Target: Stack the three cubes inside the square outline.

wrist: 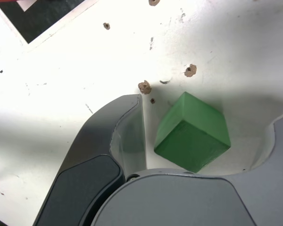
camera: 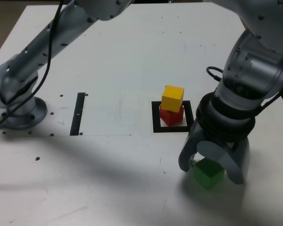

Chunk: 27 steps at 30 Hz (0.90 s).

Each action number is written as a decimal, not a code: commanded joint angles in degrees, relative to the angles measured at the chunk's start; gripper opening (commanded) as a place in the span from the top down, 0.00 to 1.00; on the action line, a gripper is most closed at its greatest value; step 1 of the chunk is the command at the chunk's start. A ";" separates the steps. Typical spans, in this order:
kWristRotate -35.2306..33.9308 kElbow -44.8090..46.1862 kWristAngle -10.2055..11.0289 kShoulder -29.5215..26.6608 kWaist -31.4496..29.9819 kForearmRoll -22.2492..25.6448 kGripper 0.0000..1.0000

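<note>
Green cube [camera: 208,173] between the gripper [camera: 212,165] jaws, solid colour, top face darker than the sides in the wrist view. Gripper: grey shell, one dark charcoal finger [wrist: 96,165]. Beyond the gripper: yellow cube [camera: 172,98] on red cube [camera: 171,117], both plain. Square outline [camera: 156,117]: thick black frame, pale cream centre. Table [camera: 122,56]: off-white, scuffed, brown-rimmed screw holes. Thin black strip [camera: 78,113] farther off. Arm [camera: 52,42] silver-grey, black cable.

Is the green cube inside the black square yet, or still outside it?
Outside. The green cube sits on the bare table between the gripper's jaws, while the square holds only red and yellow cubes.
</note>
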 commanded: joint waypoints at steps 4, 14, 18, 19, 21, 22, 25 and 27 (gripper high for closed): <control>0.16 -1.45 -0.25 1.93 0.04 0.12 0.15; -0.59 -3.43 0.11 4.09 0.02 0.37 0.53; -0.38 -4.09 -0.36 4.62 -0.09 0.30 0.61; -0.29 -4.23 -0.48 4.69 -0.12 0.31 0.61; -0.14 -4.43 -0.65 4.73 -0.14 0.39 0.61; -0.07 -4.50 -0.69 4.73 -0.14 0.43 0.62; 0.04 -4.79 -0.68 4.70 -0.18 0.57 0.63; 0.07 -5.09 -0.58 4.62 -0.25 0.69 0.64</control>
